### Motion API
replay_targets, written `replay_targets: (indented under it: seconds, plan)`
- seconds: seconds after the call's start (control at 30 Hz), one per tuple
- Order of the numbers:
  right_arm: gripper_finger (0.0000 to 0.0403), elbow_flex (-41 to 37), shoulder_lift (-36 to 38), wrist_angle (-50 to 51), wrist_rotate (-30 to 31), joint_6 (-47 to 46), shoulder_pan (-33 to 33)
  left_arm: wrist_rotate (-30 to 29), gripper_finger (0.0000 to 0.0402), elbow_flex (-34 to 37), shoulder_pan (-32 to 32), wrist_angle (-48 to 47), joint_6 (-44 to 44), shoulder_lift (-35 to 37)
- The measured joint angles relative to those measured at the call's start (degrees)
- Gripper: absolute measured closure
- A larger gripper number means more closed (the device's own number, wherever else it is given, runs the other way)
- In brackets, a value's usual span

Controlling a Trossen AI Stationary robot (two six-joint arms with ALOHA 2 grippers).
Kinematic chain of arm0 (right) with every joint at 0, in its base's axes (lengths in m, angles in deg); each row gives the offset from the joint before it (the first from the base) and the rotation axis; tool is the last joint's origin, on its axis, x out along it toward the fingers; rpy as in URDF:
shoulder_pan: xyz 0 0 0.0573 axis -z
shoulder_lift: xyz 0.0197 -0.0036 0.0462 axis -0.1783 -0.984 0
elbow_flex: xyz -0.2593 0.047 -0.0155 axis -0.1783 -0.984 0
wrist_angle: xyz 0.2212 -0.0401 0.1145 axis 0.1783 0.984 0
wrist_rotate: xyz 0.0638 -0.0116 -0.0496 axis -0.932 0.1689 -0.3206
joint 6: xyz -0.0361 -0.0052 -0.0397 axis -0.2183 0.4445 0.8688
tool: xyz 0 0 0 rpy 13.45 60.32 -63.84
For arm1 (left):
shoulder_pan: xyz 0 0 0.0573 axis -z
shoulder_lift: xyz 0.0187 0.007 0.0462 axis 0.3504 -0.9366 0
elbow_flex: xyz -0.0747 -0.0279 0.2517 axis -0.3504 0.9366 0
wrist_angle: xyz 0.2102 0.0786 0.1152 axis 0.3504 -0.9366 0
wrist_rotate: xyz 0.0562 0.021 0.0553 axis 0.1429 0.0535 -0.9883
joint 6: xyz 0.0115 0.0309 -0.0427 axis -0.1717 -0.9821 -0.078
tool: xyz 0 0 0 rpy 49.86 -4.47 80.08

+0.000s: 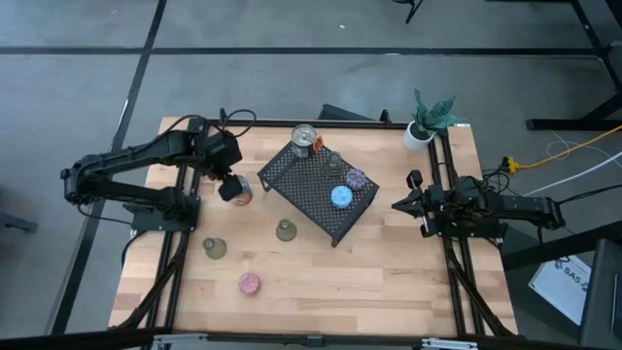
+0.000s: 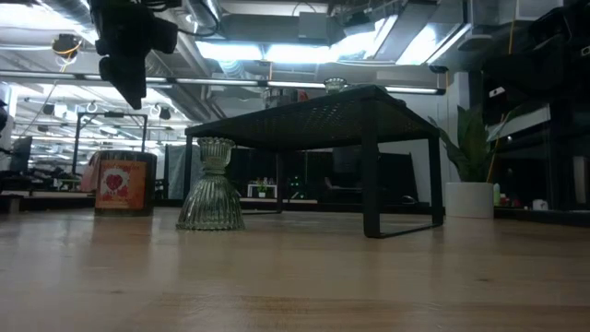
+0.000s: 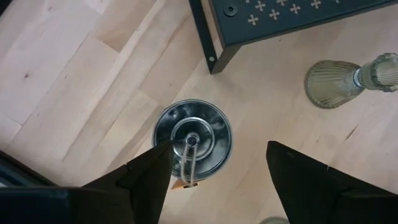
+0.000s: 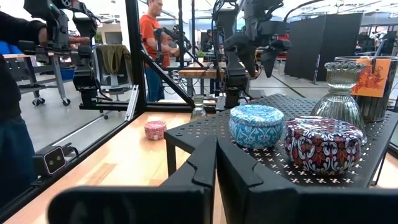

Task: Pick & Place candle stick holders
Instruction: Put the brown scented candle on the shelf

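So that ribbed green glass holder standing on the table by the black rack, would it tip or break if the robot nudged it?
The green glass holder looks fairly stable: its flared base is wider than its cup. A nudge up at the narrow neck would probably tip it. Being glass, it may chip, and its smooth ribs could be slippery.

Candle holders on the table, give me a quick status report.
Left pincer open above the can on the table. Right pincer shut, parked at the right edge. Blue holder and purple holder on the black rack. Nothing blocking.

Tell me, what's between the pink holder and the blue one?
In the high view, a green glass holder stands on the bare wood between the pink holder and the blue holder on the black rack.
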Motion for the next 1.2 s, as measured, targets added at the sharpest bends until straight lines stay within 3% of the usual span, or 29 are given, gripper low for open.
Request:
replay_targets:
  seconds: [0.37, 0.63, 1.2]
  plan:
    - [0.0387, 0.00, 0.00, 0.00, 0.00, 0.02, 0.00, -1.41, 0.0068, 0.05, 0.01, -0.29, -4.69, -0.39]
    - [0.0387, 0.00, 0.00, 0.00, 0.00, 0.01, 0.01, -3.95, 0.0009, 0.07, 0.01, -0.60, -3.26, -2.09]
    - [0.0387, 0.00, 0.00, 0.00, 0.02, 0.00, 0.02, -2.37, 0.0001, 0.07, 0.02, -2.73, -2.38, -10.64]
